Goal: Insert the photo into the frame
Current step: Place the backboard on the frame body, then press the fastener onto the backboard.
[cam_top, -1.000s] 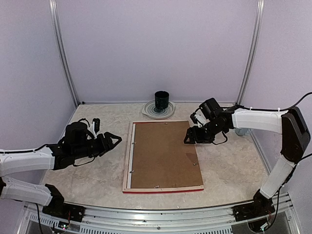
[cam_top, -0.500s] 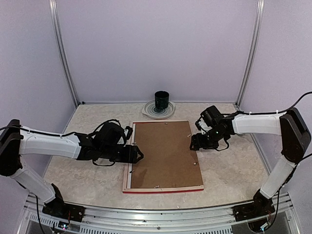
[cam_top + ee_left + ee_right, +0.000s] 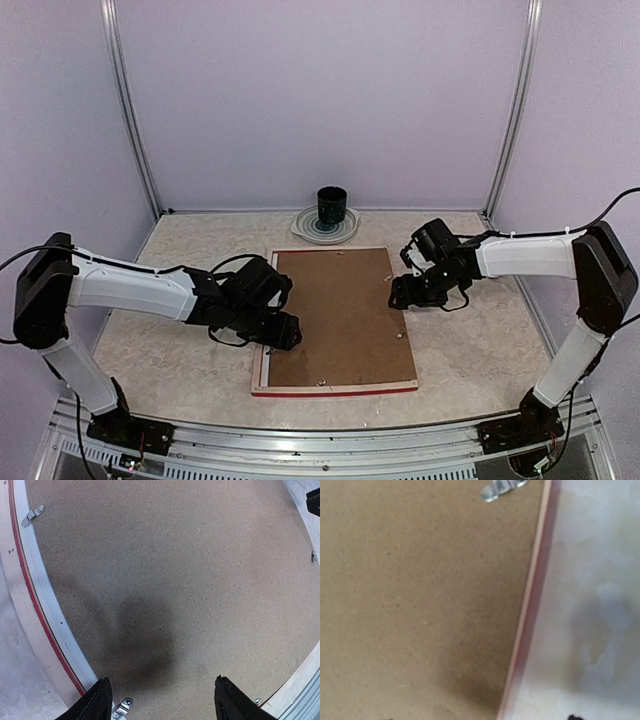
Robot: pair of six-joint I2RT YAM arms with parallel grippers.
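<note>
The frame [image 3: 263, 345] lies face down mid-table, pale wood back up, with its red edge showing along the near side. A brown backing board [image 3: 335, 315] fills it. The photo is hidden. My left gripper [image 3: 285, 328] hovers open over the frame's left rail. In the left wrist view its fingertips [image 3: 99, 700] straddle bare backing board [image 3: 175, 580], beside the pale rail [image 3: 45, 600] and a metal clip [image 3: 122, 709]. My right gripper [image 3: 400, 293] is open at the frame's right edge. The right wrist view shows backing board [image 3: 420, 590], the frame's edge [image 3: 530, 605] and a clip [image 3: 502, 489].
A dark cup [image 3: 332, 204] stands on a pale plate [image 3: 312, 231] at the back, just beyond the frame's far edge. Marble tabletop [image 3: 170, 350] extends on both sides. Metal posts and lilac walls enclose the cell.
My left arm swung right from the open table to over the frame's left rail. My right gripper shifted slightly to the frame's right edge, then held still.
</note>
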